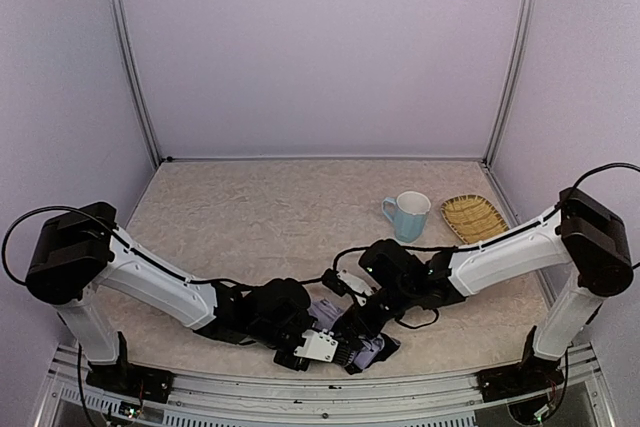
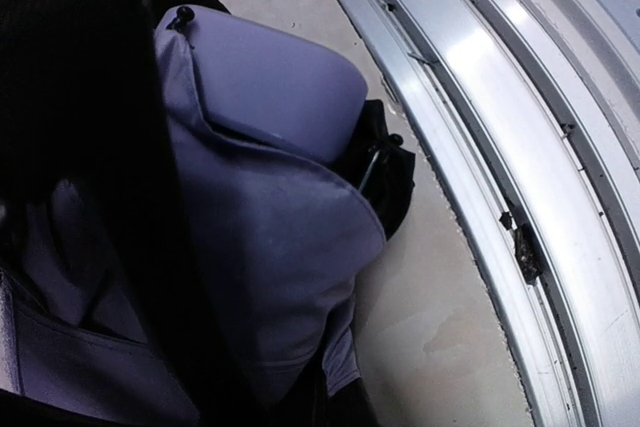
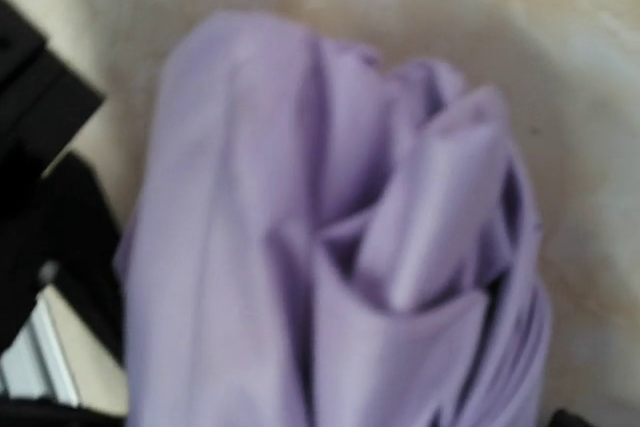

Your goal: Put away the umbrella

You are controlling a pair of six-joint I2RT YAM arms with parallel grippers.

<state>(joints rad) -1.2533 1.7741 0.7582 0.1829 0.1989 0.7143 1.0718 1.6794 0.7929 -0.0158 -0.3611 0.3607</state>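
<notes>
The pale lavender umbrella (image 1: 374, 351) lies bunched at the table's near edge, between both arms. My left gripper (image 1: 338, 351) lies low on it from the left. In the left wrist view the umbrella's fabric (image 2: 270, 217) runs down into the jaw area beside black parts, so the gripper looks shut on it. My right gripper (image 1: 366, 331) reaches onto it from the right. In the right wrist view blurred folds of the umbrella (image 3: 330, 247) fill the middle of the frame and hide the fingers. The handle and strap tab cannot be made out.
A light blue mug (image 1: 408, 215) stands at the back right, with a yellow ribbed dish (image 1: 472, 216) next to it. The metal frame rail (image 2: 520, 147) runs along the near table edge just beside the umbrella. Cables trail from both arms.
</notes>
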